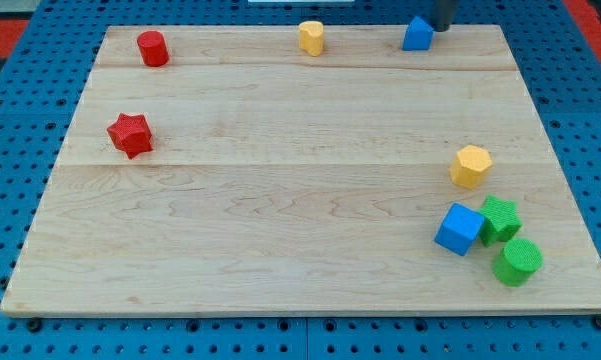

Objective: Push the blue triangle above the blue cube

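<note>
Blue triangle (417, 34) at frame top, blue cube (460, 229) lower right. Tool tip (442, 28) just right of triangle, contact unclear. You keep pushes short, steering triangle toward worktop (280, 200) spot over cube.

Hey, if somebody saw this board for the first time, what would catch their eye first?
Probably the tight cluster at the view's bottom right: the blue cube, a green star and a green cylinder. Next, at the view's top edge, my tip sits just right of the blue triangle.
</note>
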You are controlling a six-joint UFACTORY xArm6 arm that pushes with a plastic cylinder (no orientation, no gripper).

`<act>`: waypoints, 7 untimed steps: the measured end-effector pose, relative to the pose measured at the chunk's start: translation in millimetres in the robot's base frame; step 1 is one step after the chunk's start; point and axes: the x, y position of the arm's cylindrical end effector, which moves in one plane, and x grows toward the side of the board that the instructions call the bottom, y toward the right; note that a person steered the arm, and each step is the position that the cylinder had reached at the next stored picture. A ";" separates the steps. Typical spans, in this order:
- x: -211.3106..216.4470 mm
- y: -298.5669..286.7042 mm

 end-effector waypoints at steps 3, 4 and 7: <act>82.4 -20.7; 132.6 11.4; 241.5 -43.7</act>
